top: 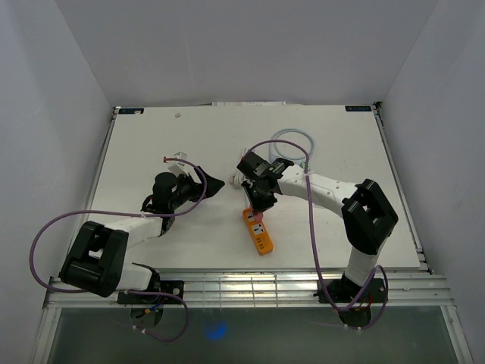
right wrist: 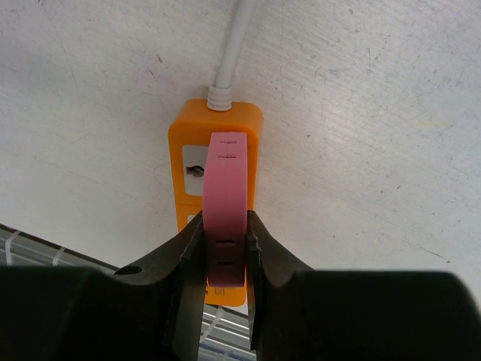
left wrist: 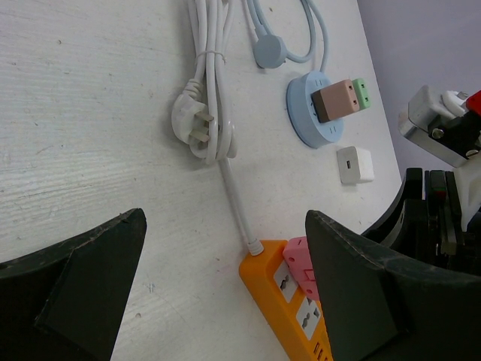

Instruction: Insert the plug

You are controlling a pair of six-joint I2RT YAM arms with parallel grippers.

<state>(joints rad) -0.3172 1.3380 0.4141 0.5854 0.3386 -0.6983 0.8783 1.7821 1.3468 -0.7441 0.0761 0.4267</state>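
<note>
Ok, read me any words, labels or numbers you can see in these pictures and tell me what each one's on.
No readable text anywhere.
Left dark sticker, far edge: too small to read.
Right dark sticker: likewise too small.
Orange power strip and pink plug: no print visible.

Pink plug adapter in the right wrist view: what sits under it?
Under the pink plug adapter, gripped by the right gripper, lies the orange plastic power strip. Part of a socket shows beside it; the adapter covers the rest of that face.

Spread fingers (left wrist: 75, 289), orange strip (left wrist: 264, 277), pink plug (left wrist: 296, 262)
</note>
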